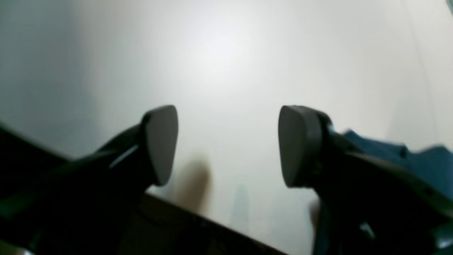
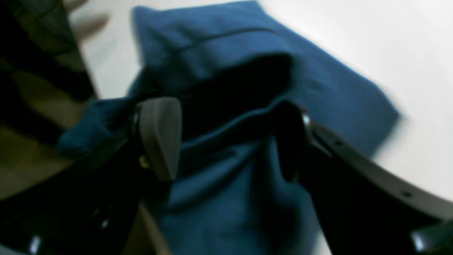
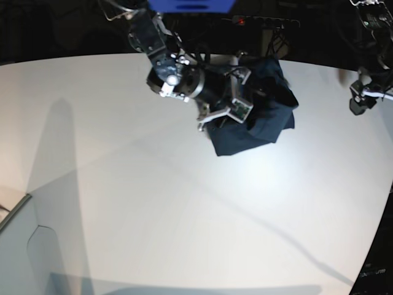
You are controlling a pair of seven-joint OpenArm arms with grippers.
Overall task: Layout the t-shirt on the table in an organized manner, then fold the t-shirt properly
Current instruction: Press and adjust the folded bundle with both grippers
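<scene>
The navy-blue t-shirt [image 3: 264, 110] lies bunched in a heap near the far edge of the white table [image 3: 184, 203]. My right gripper [image 3: 224, 114] is at the heap's left side. In the right wrist view, the right gripper [image 2: 226, 138] is open, its fingers straddling a raised fold of the shirt [image 2: 219, 35]. My left gripper [image 3: 358, 104] hovers at the far right, apart from the shirt. In the left wrist view it [image 1: 228, 141] is open and empty over bare table [image 1: 226, 53], with a bit of shirt [image 1: 424, 163] showing behind its right finger.
A pale grey box-like corner piece [image 3: 18, 246] sits at the front left. The table's curved edge [image 3: 376, 246] runs down the right side. Dark equipment and cables [image 3: 258, 21] stand behind the far edge.
</scene>
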